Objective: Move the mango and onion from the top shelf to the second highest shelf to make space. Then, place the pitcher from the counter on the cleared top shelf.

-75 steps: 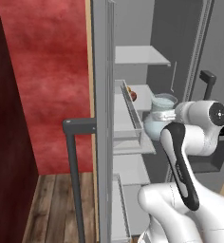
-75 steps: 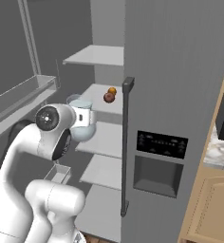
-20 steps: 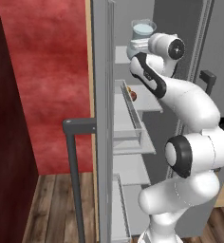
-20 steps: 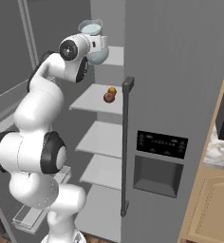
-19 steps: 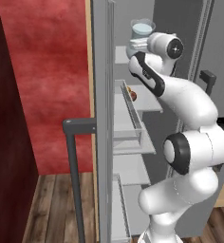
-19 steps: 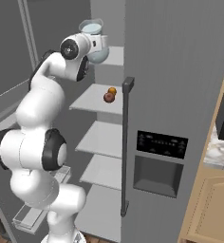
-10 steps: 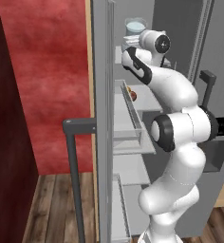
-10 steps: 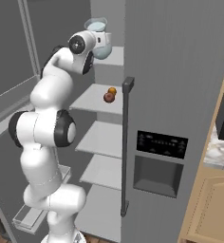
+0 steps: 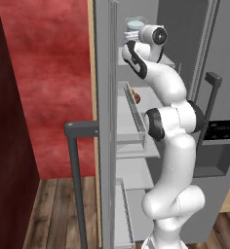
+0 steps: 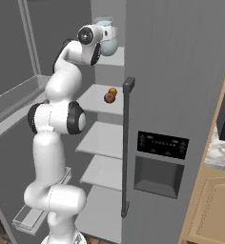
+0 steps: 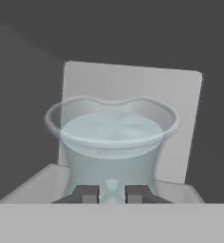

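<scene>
the mango (image 10: pixel 113 90) and onion (image 10: pixel 108 97) already sit together on the second highest shelf (image 10: pixel 97 101). my jaws are clamped tight on the pitcher (image 11: pixel 112 142), holding it at the top shelf (image 10: pixel 115 58). what's left, i judge: set it down and let go.

Straight ahead of my gripper (image 11: pixel 112 194) stands the translucent bluish glass pitcher (image 11: pixel 112 142), over the flat grey top shelf (image 10: pixel 115 57); far below me, one shelf down, the orange-yellow mango (image 10: pixel 113 91) sits just behind the maroon onion (image 10: pixel 109 98).
</scene>
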You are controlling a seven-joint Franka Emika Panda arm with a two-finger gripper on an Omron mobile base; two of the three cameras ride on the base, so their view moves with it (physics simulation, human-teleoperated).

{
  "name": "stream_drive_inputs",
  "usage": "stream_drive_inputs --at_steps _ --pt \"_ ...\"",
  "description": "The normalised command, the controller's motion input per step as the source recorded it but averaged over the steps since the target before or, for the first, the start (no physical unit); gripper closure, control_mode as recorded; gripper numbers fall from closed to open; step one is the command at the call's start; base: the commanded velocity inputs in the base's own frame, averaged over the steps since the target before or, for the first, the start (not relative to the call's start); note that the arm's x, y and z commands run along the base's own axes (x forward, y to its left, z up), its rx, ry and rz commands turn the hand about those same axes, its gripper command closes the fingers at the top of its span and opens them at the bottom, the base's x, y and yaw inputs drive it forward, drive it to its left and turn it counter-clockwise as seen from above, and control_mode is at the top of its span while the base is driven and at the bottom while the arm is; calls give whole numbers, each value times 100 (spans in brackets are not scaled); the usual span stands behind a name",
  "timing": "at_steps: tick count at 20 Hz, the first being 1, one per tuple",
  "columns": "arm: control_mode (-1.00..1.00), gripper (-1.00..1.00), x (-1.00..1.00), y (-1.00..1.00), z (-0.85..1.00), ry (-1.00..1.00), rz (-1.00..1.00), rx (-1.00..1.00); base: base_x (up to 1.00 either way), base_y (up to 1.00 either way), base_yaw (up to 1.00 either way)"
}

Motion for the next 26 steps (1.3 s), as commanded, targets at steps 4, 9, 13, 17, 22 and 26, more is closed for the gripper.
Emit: stream_drive_inputs --at_steps 4,9,13,17,22,26 --pt "-100 -100 68 0 -18 10 -4 -7 0 0 0" --pt "-100 -100 22 0 -35 2 -3 -10 0 0 0" --pt "-100 -100 2 0 -49 0 -2 -12 0 0 0" --pt "-100 -100 0 0 -43 0 -2 -9 0 0 0" --pt "-100 -100 -3 0 -24 0 -3 -8 0 0 0" --pt "-100 -100 -49 1 -15 0 -8 -8 0 0 0"
